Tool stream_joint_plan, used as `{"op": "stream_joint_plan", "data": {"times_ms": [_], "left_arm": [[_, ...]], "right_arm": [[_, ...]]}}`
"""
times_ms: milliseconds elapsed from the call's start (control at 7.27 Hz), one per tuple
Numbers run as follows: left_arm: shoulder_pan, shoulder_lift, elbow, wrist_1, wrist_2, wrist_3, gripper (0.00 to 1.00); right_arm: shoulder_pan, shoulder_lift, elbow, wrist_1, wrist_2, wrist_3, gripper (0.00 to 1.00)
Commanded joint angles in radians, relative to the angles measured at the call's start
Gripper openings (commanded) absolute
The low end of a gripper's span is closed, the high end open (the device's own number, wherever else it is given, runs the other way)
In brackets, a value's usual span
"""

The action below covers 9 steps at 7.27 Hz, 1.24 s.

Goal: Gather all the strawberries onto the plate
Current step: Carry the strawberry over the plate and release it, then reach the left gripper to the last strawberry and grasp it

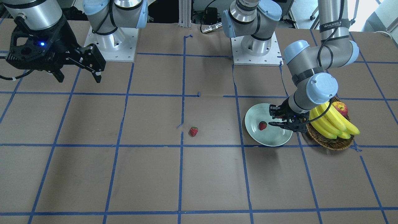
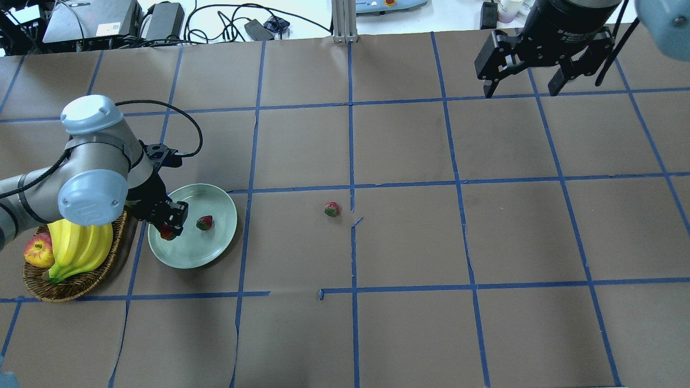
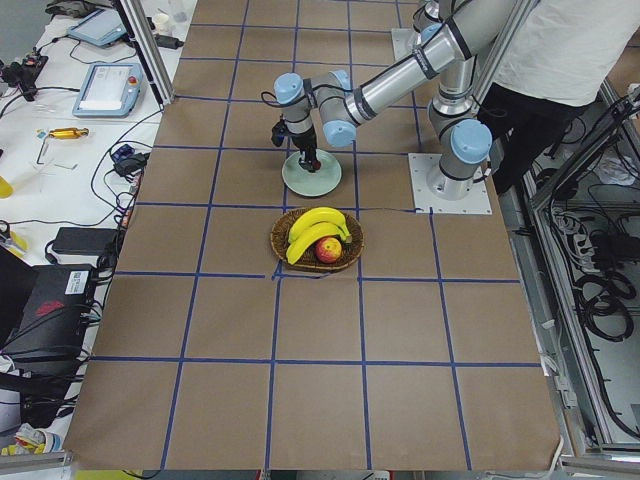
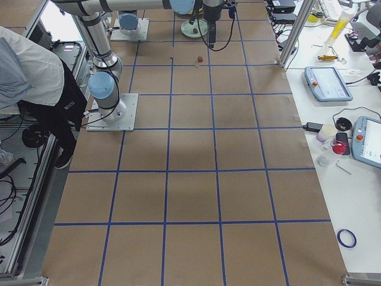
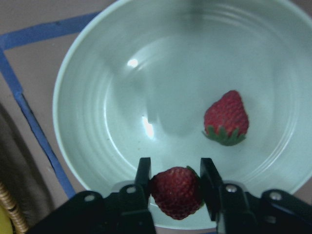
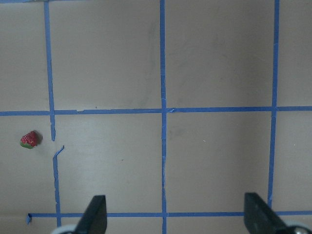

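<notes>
The pale mint-green plate [image 2: 215, 245] [image 1: 270, 138] [image 5: 97, 122] lies left of the table's middle. One strawberry [image 2: 204, 222] [image 1: 262, 125] [image 5: 226, 118] lies in it. My left gripper [image 2: 171, 222] [image 5: 175, 187] hangs just over the plate's near rim, shut on a second strawberry [image 5: 175, 192] [image 2: 167, 233]. A third strawberry [image 2: 332, 209] [image 1: 193, 131] [image 6: 29, 140] lies on the brown table near its middle. My right gripper [image 2: 525, 83] [image 1: 79, 77] is open and empty, held high over the far right of the table.
An oval wicker basket [image 2: 81, 283] [image 1: 334, 143] with bananas [image 2: 81, 245] and a red-yellow apple [image 2: 39, 253] stands right beside the plate, under my left arm. Blue tape lines grid the brown table. A person stands behind the robot in the side views.
</notes>
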Motion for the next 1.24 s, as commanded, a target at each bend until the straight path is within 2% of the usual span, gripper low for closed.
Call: {"op": "stream_joint_plan", "data": {"times_ms": [0,138,275,550,688,963,1101], "left_arm": [[-0.032,0.009,0.002,0.0,-0.013,-0.044,1.0],[-0.113,0.014,0.008,0.008,-0.012,-0.144,1.0],[-0.214,0.009,0.029,0.02,-0.04,-0.331,1.0],[-0.395,-0.053,0.106,0.109,-0.166,-0.621,0.98],[-0.485,-0.096,0.13,0.209,-0.17,-0.694,0.98],[-0.569,-0.19,0.233,0.232,-0.157,-0.803,0.94],[-0.577,-0.216,0.232,0.234,-0.154,-0.811,0.92]], "right_arm": [[0.0,0.0,0.001,-0.001,-0.002,0.0,1.0],[0.0,0.0,0.001,-0.001,-0.002,-0.001,1.0],[0.0,0.0,0.001,-0.001,-0.001,-0.001,1.0],[0.0,0.0,0.001,-0.001,0.001,0.0,1.0],[0.0,0.0,0.001,-0.001,0.002,0.0,1.0],[0.0,0.0,0.001,-0.001,0.004,0.0,1.0],[0.0,0.0,0.003,-0.001,0.002,0.0,1.0]]}}
